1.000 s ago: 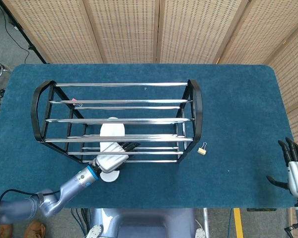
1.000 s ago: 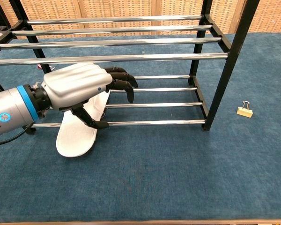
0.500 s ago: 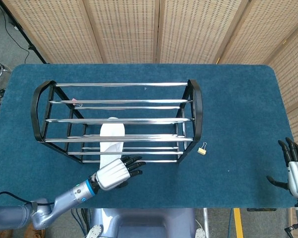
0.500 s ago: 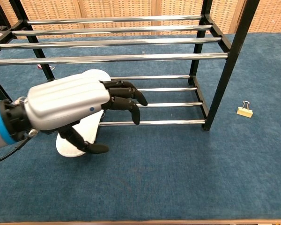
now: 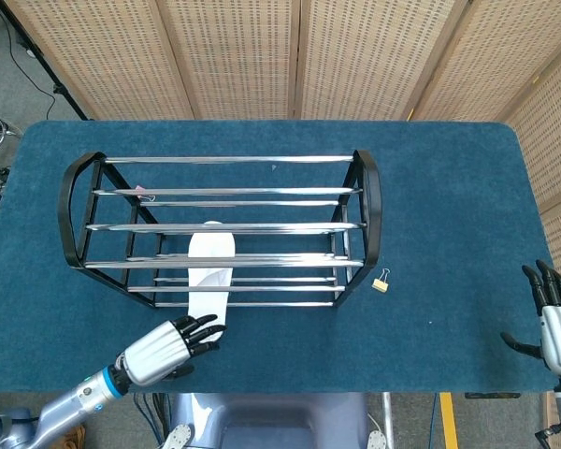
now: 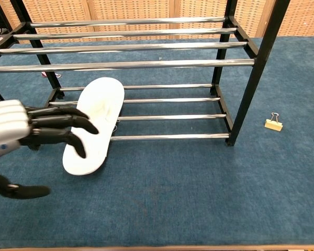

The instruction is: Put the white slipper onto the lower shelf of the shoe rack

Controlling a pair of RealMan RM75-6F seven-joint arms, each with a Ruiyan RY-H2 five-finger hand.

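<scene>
The white slipper (image 5: 208, 275) (image 6: 94, 123) lies lengthwise across the chrome bars of the lower shelf of the black shoe rack (image 5: 366, 217) (image 6: 251, 78), its heel end sticking out over the front bar onto the blue cloth. My left hand (image 5: 165, 349) (image 6: 26, 133) hovers in front of the rack near the table's front edge, fingers spread, holding nothing, apart from the slipper. My right hand (image 5: 559, 320) hovers open over the far right edge of the table.
A small gold binder clip (image 5: 381, 282) (image 6: 273, 123) lies on the blue cloth (image 5: 449, 206) just right of the rack. A small pink object (image 5: 140, 189) sits at the rack's back left. Woven screens stand behind the table.
My left hand has let go of the slipper and drawn back toward the table's front edge and to the left. The slipper stays on the lower bars. The right hand is unmoved.
</scene>
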